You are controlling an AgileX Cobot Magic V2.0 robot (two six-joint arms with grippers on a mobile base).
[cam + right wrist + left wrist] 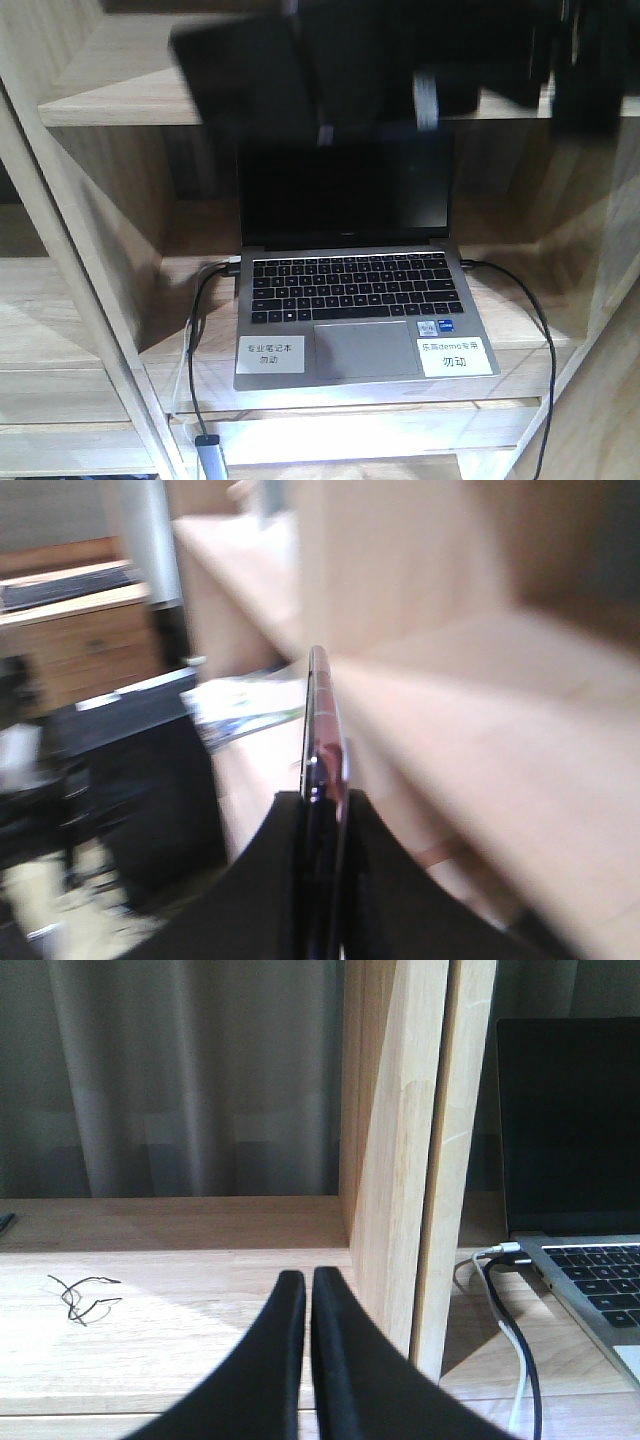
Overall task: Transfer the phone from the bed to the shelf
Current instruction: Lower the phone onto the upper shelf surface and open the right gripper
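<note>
Right gripper (322,810) clamped on phone (324,720), edge-on, beside blurred shelf (500,730). Left gripper (308,1285) closed, empty, over board; laptop (575,1160) at right.

Pale wood shelf (110,105); silver laptop (365,345), black screen; black phone (323,740) with rosy edge; grey curtain (190,1075).

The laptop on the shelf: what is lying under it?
The laptop rests directly on a pale wooden board of the shelf. Black cables leave both its sides. Whatever lies beneath its base is covered.
</note>
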